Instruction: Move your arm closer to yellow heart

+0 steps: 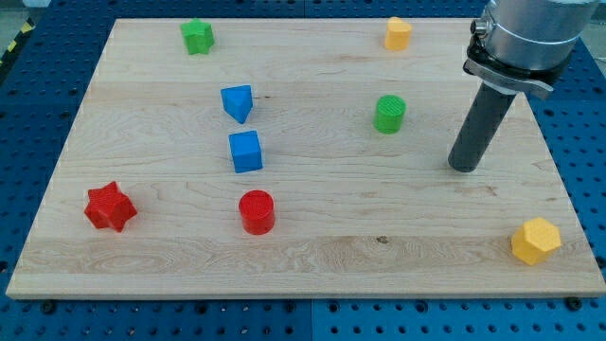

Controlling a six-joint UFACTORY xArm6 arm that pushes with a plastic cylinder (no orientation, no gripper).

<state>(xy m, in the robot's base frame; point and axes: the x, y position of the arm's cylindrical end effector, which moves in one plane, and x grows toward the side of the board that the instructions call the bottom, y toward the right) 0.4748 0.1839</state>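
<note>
Our tip (464,167) rests on the board near its right edge, with no hand to open or close. The yellow heart (398,33) sits at the top edge, apart from our tip; a green cylinder (389,114) stands between.

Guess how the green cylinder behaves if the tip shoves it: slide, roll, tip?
Green cylinder stands on its flat end, so it probably slides rather than rolls. It looks squat, so toppling seems unlikely. My tip is at its right, apart.

The surface (312,242) is pale wood with grain lines. On it are a red star (110,206), a red cylinder (257,211), a blue cube (245,152), a blue triangle (238,102), a green cylinder (389,114), a green star (198,37), a yellow heart (398,34) and a yellow hexagon (535,241). My tip (463,166) is dark grey.
</note>
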